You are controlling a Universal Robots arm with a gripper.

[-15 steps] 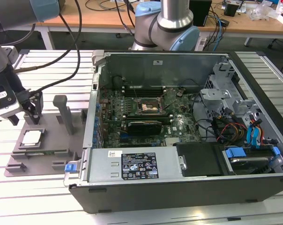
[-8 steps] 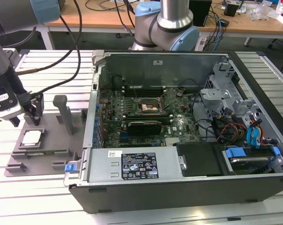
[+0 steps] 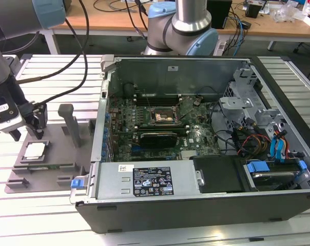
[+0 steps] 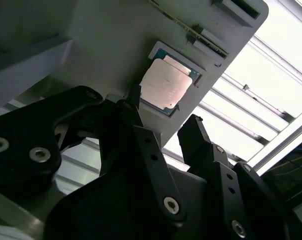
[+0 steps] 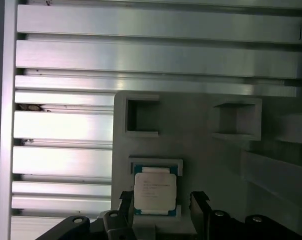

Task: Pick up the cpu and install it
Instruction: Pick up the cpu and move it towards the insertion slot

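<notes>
The cpu [image 3: 34, 150], a small square chip with a pale silver top, lies flat in a shallow pocket of the grey fixture plate [image 3: 55, 154] at the exterior view's left. My gripper [image 3: 25, 134] hovers just above it. In both wrist views the cpu [image 4: 168, 85] [image 5: 154, 192] sits in its pocket. The gripper [image 4: 163, 112] [image 5: 162, 202] is open, one black finger on either side of the chip and nothing between them. The dark motherboard socket [image 3: 163, 116] sits inside the open computer case.
An upright grey post [image 3: 68, 120] rises from the fixture plate close beside the gripper. The open computer case [image 3: 196, 195] stands to the exterior view's right, its metal wall [image 3: 101, 118] facing the plate. Cables [image 3: 68, 56] hang from the arm. A second arm's base [image 3: 180, 31] stands behind the case.
</notes>
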